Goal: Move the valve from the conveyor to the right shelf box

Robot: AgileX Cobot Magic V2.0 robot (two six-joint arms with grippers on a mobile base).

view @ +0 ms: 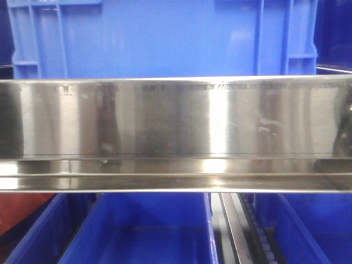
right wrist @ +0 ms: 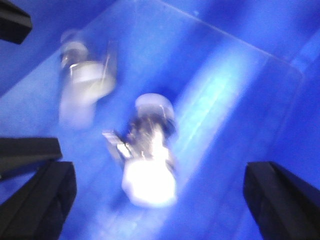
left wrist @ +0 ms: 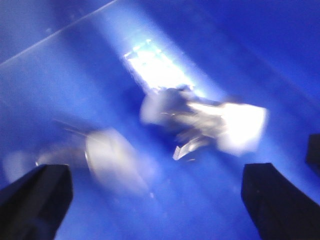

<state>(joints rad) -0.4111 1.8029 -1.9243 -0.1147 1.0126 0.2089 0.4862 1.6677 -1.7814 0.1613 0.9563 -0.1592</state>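
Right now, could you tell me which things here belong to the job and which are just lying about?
Job: valve, blurred; blue box holding it; right gripper, open above.
Lying about: second silvery fitting; steel shelf rail; upper blue crate.

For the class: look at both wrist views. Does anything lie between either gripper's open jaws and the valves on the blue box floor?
Nothing visible does. In the left wrist view the left gripper is open above a blurred valve; in the right wrist view the right gripper is open over a valve. Only bare blue box floor lies between.
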